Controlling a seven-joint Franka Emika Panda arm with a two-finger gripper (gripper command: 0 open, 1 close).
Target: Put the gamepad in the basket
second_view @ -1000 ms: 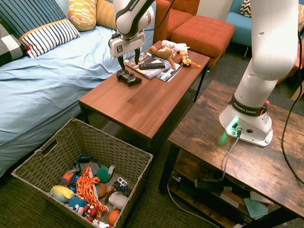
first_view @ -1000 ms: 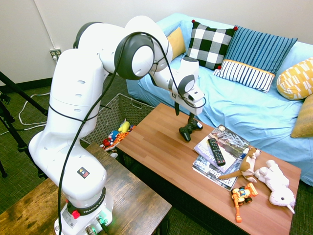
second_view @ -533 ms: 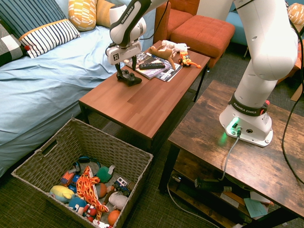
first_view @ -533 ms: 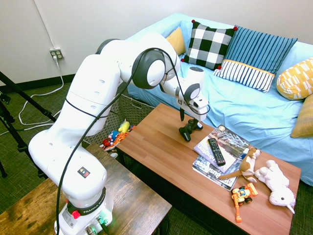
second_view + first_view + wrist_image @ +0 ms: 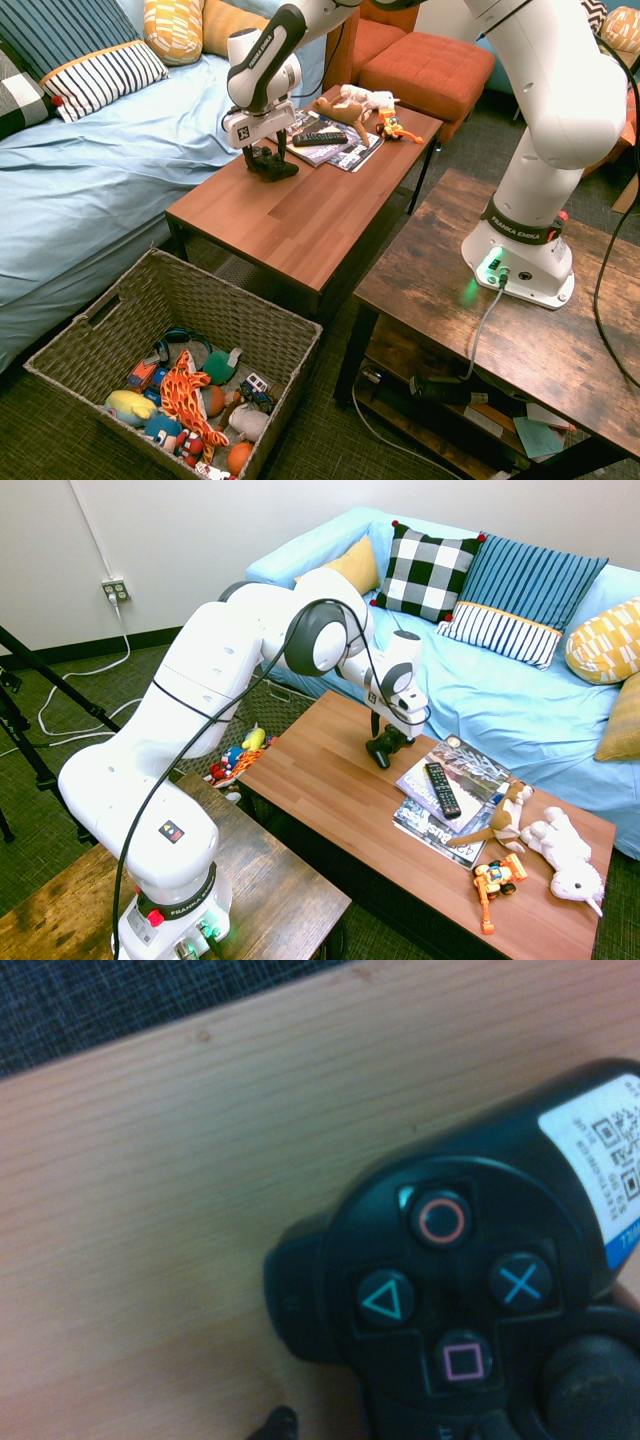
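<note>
The pincer (image 5: 265, 156) is over the gamepad (image 5: 272, 166), its fingers apart, one at either side of it. The gamepad lies on the counter (image 5: 290, 220), near the magazines (image 5: 322, 148) that carry the remote (image 5: 320, 139). The wicker basket (image 5: 285, 345), holding toys (image 5: 185, 395), stands on the floor beyond the counter's end.

The black gamepad (image 5: 270, 166), with thumbsticks, coloured button symbols and a white label on one handle, lies on the wooden surface, near the magazines. The grey-brown woven basket (image 5: 225, 290), flared and rectangular, stands upright on the floor, holding toys.
</note>
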